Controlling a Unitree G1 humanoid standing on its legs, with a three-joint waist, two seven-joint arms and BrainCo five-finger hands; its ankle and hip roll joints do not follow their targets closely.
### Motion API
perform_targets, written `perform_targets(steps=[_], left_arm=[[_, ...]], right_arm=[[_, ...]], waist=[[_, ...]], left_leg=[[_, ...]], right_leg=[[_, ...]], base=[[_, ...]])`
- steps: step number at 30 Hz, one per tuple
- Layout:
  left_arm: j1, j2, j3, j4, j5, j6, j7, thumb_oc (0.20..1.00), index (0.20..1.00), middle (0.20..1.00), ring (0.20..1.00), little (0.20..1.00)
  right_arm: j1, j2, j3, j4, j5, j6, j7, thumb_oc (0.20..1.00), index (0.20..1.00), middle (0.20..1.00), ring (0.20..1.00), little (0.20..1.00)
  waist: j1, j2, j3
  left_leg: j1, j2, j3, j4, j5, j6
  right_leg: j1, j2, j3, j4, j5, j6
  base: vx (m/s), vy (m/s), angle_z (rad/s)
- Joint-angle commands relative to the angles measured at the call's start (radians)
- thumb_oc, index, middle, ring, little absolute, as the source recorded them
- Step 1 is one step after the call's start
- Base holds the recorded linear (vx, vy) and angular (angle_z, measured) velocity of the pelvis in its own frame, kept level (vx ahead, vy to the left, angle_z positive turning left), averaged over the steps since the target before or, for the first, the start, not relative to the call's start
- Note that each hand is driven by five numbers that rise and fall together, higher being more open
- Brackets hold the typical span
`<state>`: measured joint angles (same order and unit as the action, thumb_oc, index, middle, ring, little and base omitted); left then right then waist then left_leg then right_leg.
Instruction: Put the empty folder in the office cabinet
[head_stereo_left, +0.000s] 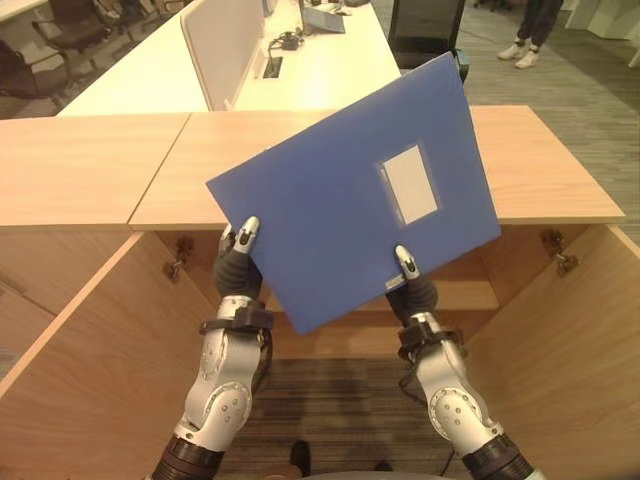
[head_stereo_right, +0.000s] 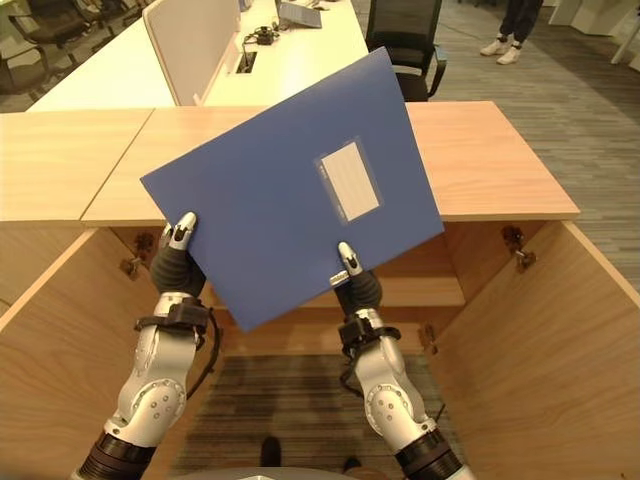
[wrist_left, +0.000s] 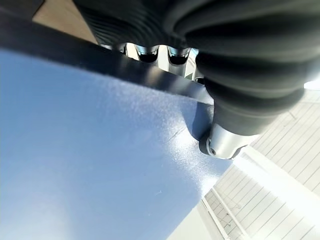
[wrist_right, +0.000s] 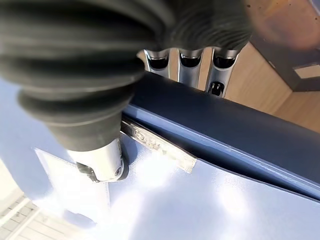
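Flat blue plastic folder with a pale label is held up, tilted, in the middle of the frame, above the open wooden cabinet. Left hand pinches its lower left edge, thumb on top; right hand pinches the lower edge. Both cabinet doors stand wide, leaving open room between them
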<state>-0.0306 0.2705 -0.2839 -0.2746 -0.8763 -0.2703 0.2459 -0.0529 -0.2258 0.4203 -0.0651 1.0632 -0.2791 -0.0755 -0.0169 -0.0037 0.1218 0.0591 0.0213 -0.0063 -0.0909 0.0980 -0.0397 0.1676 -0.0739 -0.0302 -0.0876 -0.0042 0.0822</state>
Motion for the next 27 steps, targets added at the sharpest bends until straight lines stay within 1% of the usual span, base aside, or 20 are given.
perform_targets(steps=[1,5,6,7,8,9,10,13,15,17,18,19,20,21,22,23,25,26,27], left_arm=[[-0.037,-0.003,-0.028,-0.026,0.038,-0.016,-0.062,0.200,0.200,0.200,0.200,0.200],[-0.020,0.003,-0.006,-0.022,0.044,-0.011,-0.074,0.200,0.200,0.200,0.200,0.200],[-0.008,0.015,0.013,-0.020,0.050,-0.003,-0.090,0.200,0.200,0.200,0.200,0.200],[-0.008,0.015,0.013,-0.020,0.050,-0.003,-0.091,0.473,0.473,0.473,0.473,0.473],[0.001,0.030,0.029,-0.018,0.064,0.007,-0.110,0.573,0.573,0.573,0.573,0.573],[0.002,0.030,0.029,-0.018,0.064,0.007,-0.110,1.000,1.000,1.000,1.000,1.000],[0.029,0.061,0.074,-0.019,0.090,0.018,-0.176,1.000,1.000,1.000,1.000,1.000],[0.066,0.102,0.140,0.000,0.073,0.041,-0.320,1.000,1.000,1.000,1.000,1.000],[0.104,0.116,0.195,0.013,0.054,0.050,-0.417,1.000,1.000,1.000,1.000,1.000],[0.136,0.134,0.236,0.064,0.048,0.068,-0.504,1.000,1.000,1.000,1.000,1.000],[0.136,0.134,0.236,0.066,0.047,0.067,-0.507,1.000,1.000,1.000,1.000,1.000],[0.173,0.164,0.279,0.096,0.034,0.097,-0.611,1.000,1.000,1.000,1.000,1.000],[0.190,0.175,0.291,0.121,0.023,0.114,-0.675,1.000,1.000,1.000,1.000,1.000],[0.190,0.175,0.291,0.123,0.023,0.114,-0.677,1.000,1.000,1.000,1.000,1.000],[0.222,0.190,0.298,0.188,0.037,0.134,-0.757,1.000,1.000,1.000,1.000,1.000],[0.231,0.204,0.297,0.204,0.046,0.136,-0.785,1.000,1.000,1.000,1.000,1.000],[0.266,0.221,0.292,0.240,0.053,0.148,-0.828,1.000,1.000,1.000,1.000,1.000],[0.306,0.245,0.284,0.287,0.063,0.170,-0.871,1.000,1.000,1.000,1.000,1.000],[0.306,0.246,0.284,0.288,0.063,0.169,-0.872,1.000,1.000,1.000,1.000,1.000]], right_arm=[[-0.071,0.041,-0.009,-0.039,-0.025,-0.036,0.039,0.200,0.200,0.200,0.200,0.200],[-0.044,0.026,-0.024,-0.033,-0.032,-0.023,0.049,0.200,0.200,0.200,0.200,0.200],[-0.031,0.003,-0.045,-0.041,-0.059,-0.009,0.060,0.200,0.200,0.200,0.200,0.200],[-0.030,0.003,-0.046,-0.042,-0.060,-0.009,0.060,0.200,0.200,0.200,0.200,0.200],[-0.019,-0.019,-0.066,-0.054,-0.088,0.000,0.076,0.200,0.200,0.200,0.200,0.200],[-0.018,-0.019,-0.066,-0.055,-0.088,0.001,0.076,0.200,0.200,0.200,0.200,0.200],[0.013,-0.063,-0.112,-0.072,-0.123,0.018,0.127,0.200,0.200,0.200,0.200,0.200],[0.066,-0.124,-0.189,-0.074,-0.205,0.042,0.195,0.200,0.200,0.200,0.200,0.200],[0.105,-0.143,-0.255,-0.073,-0.269,0.046,0.235,0.200,0.200,0.200,0.200,0.200],[0.128,-0.163,-0.324,-0.061,-0.395,0.018,0.242,0.200,0.200,0.200,0.200,0.200],[0.129,-0.162,-0.324,-0.063,-0.398,0.019,0.242,0.200,0.200,0.200,0.200,0.200],[0.141,-0.171,-0.395,-0.068,-0.508,-0.011,0.249,0.200,0.200,0.200,0.200,0.200],[0.145,-0.179,-0.421,-0.076,-0.570,-0.029,0.252,0.200,0.200,0.200,0.200,0.200],[0.146,-0.179,-0.421,-0.077,-0.572,-0.029,0.252,0.200,0.200,0.200,0.200,0.200],[0.143,-0.199,-0.458,-0.086,-0.707,-0.059,0.238,0.200,0.200,0.200,0.200,0.200],[0.147,-0.196,-0.469,-0.094,-0.740,-0.066,0.232,0.200,0.200,0.200,0.200,0.200],[0.155,-0.192,-0.480,-0.100,-0.801,-0.072,0.224,0.200,0.200,0.200,0.200,0.200],[0.162,-0.197,-0.482,-0.091,-0.834,-0.068,0.236,0.200,0.200,0.200,0.200,0.200],[0.163,-0.197,-0.482,-0.090,-0.835,-0.068,0.236,0.200,0.200,0.200,0.200,0.200]], waist=[[0.017,-0.008,0.009],[0.017,-0.009,0.010],[0.017,-0.008,0.011],[0.017,-0.008,0.011],[0.017,-0.008,0.012],[0.017,-0.008,0.012],[0.018,-0.009,0.012],[0.017,-0.008,0.010],[0.017,-0.007,0.007],[0.018,-0.003,0.004],[0.018,-0.004,0.004],[0.019,0.001,0.004],[0.021,0.003,0.001],[0.021,0.003,-0.001],[0.024,0.008,-0.004],[0.025,0.010,-0.001],[0.024,0.014,0.000],[0.025,0.018,0.004],[0.025,0.017,0.003]], left_leg=[[0.075,0.038,0.029,0.004,-0.127,-0.022],[0.073,0.039,0.030,0.004,-0.127,-0.023],[0.073,0.039,0.031,0.004,-0.127,-0.024],[0.073,0.039,0.031,0.004,-0.127,-0.024],[0.072,0.039,0.030,0.004,-0.127,-0.024],[0.072,0.039,0.030,0.004,-0.127,-0.024],[0.068,0.039,0.029,0.004,-0.126,-0.025],[0.063,0.039,0.027,0.004,-0.124,-0.027],[0.061,0.039,0.023,0.004,-0.125,-0.026],[0.060,0.040,0.022,0.004,-0.126,-0.025],[0.060,0.040,0.022,0.004,-0.127,-0.025],[0.051,0.040,0.019,0.004,-0.114,-0.024],[0.049,0.040,0.018,0.004,-0.114,-0.023],[0.055,0.040,0.018,0.004,-0.127,-0.024],[0.053,0.041,0.016,0.004,-0.126,-0.022],[0.045,0.041,0.016,0.004,-0.113,-0.021],[0.043,0.040,0.014,0.004,-0.112,-0.019],[0.040,0.040,0.013,0.004,-0.110,-0.018],[0.040,0.039,0.013,0.004,-0.110,-0.018]], right_leg=[[-0.008,-0.025,-0.010,0.006,-0.026,0.047],[-0.010,-0.025,-0.013,0.006,-0.025,0.047],[-0.012,-0.025,-0.015,0.007,-0.025,0.048],[-0.012,-0.025,-0.015,0.007,-0.025,0.048],[-0.013,-0.025,-0.016,0.006,-0.025,0.049],[-0.013,-0.025,-0.016,0.007,-0.025,0.049],[-0.016,-0.025,-0.019,0.006,-0.026,0.051],[-0.018,-0.026,-0.023,0.006,-0.028,0.054],[-0.017,-0.027,-0.024,0.005,-0.029,0.055],[-0.015,-0.028,-0.024,0.003,-0.031,0.056],[-0.015,-0.028,-0.024,0.004,-0.031,0.056],[-0.023,-0.029,-0.025,0.002,-0.020,0.057],[-0.024,-0.028,-0.025,0.002,-0.021,0.058],[-0.018,-0.028,-0.025,0.002,-0.032,0.059],[-0.020,-0.028,-0.024,0.001,-0.033,0.061],[-0.028,-0.028,-0.026,0.001,-0.021,0.060],[-0.031,-0.028,-0.026,0.002,-0.021,0.061],[-0.034,-0.028,-0.026,0.002,-0.019,0.062],[-0.034,-0.028,-0.026,0.002,-0.019,0.062]], base=[[0.00,0.000,0.00],[0.00,0.000,0.00],[0.00,0.000,0.00],[0.00,0.000,0.00],[0.00,0.000,0.00],[0.00,0.000,0.00],[0.00,0.000,0.00],[0.02,0.007,0.02],[0.03,0.005,0.05],[0.02,0.003,0.02],[0.00,0.000,0.00],[0.00,0.000,0.00],[0.00,0.000,0.00],[0.07,0.013,-0.03],[0.00,0.000,0.00],[0.00,0.000,0.00],[-0.02,0.006,-0.01],[0.00,0.000,0.00],[-0.01,0.015,0.04]])
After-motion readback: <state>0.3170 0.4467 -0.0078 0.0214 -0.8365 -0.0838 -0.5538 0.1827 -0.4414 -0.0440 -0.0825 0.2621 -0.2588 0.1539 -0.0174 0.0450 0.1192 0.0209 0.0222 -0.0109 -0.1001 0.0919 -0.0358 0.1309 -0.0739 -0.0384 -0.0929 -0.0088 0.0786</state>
